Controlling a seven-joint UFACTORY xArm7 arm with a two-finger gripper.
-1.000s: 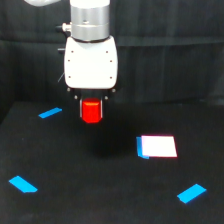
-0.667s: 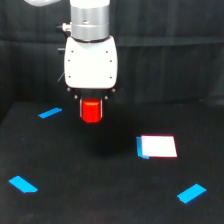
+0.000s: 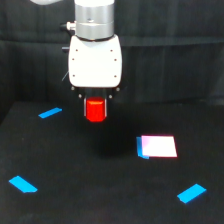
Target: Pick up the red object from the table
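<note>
**Red block being held clear of the table**

The red block (image 3: 95, 110) is being gripped beneath the white gripper (image 3: 95, 106), jaws closed on its upper part, and is apparently being carried above the black table (image 3: 100, 195), left of the white card (image 3: 159, 146) in the exterior view. The lift is judged underway; only a steady hold is being called for. The fingers are being largely hidden in shadow.

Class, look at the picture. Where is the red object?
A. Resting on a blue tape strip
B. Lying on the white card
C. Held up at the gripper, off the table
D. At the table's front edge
C: the red object sits at the gripper, above the table.
</note>
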